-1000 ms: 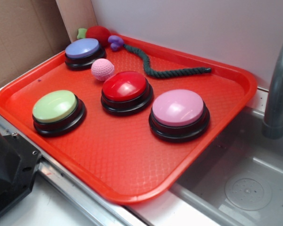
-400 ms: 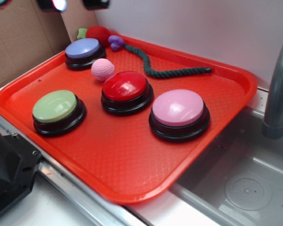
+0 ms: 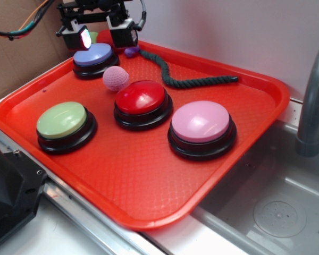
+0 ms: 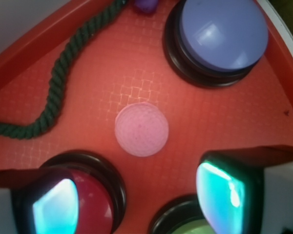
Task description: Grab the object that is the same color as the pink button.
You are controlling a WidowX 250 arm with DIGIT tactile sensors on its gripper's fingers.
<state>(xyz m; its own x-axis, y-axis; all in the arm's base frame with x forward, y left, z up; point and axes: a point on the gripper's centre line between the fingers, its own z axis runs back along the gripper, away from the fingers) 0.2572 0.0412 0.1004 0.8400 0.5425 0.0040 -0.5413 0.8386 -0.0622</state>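
Note:
A small pale-pink yarn ball (image 3: 116, 78) (image 4: 141, 129) lies on the red tray (image 3: 149, 170), between the lavender-blue button (image 3: 93, 54) and the red button (image 3: 142, 98). The large pink button (image 3: 201, 121) sits toward the tray's right side. My gripper (image 3: 99, 33) hangs open above the tray's far left corner, over the lavender-blue button, up and behind the ball. In the wrist view the ball lies ahead of my gripper (image 4: 141, 204), whose fingers (image 4: 224, 192) stand wide apart with nothing between them.
A green button (image 3: 62, 120) sits at the tray's left. A purple toy (image 3: 131, 51) with a dark green rope (image 3: 186, 81) and a red plush strawberry (image 3: 107, 36) lie at the back. A sink (image 3: 276, 212) and grey faucet (image 3: 313, 101) are at the right; cardboard (image 3: 21, 53) stands at the left.
My gripper has come down into view from the top left and now hangs over the lavender-blue button. Everything on the tray is where it was.

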